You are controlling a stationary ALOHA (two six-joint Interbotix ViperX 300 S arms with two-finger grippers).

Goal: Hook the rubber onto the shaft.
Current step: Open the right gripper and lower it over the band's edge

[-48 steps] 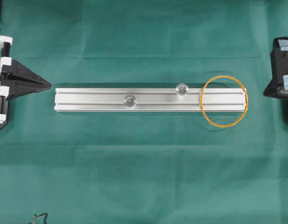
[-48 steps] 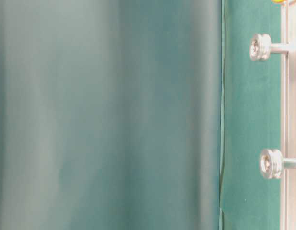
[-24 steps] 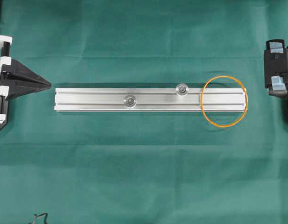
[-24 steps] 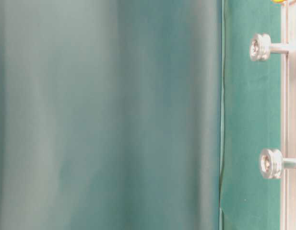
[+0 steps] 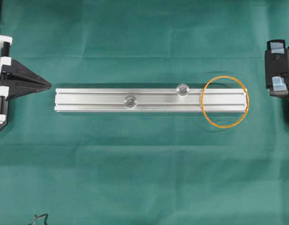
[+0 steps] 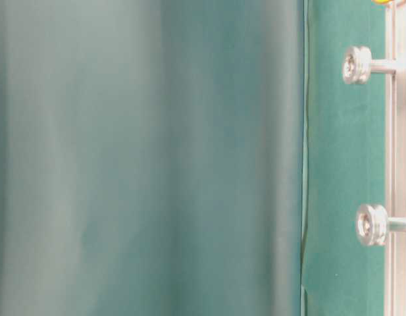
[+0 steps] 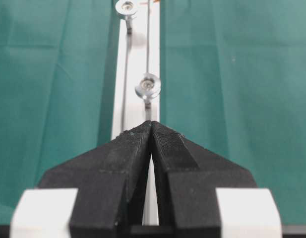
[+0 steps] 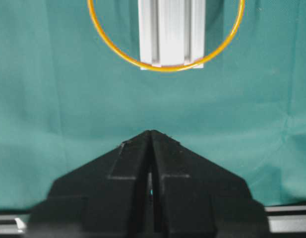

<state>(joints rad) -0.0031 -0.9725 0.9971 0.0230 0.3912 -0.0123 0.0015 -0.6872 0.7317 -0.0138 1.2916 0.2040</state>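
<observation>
With my right gripper closed and empty short of the rubber, which is draped over the rail's end, I could pinch bench cloth or flick it off.

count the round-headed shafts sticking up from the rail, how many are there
2. One shaft stands near the middle of the rail; the other shaft stands at its far edge, closer to the rubber. None appear hidden.

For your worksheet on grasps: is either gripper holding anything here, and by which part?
Nothing is held. The left gripper and right gripper are both shut on nothing; the thin orange rubber loop lies untouched across the grey metal rail's end.
</observation>
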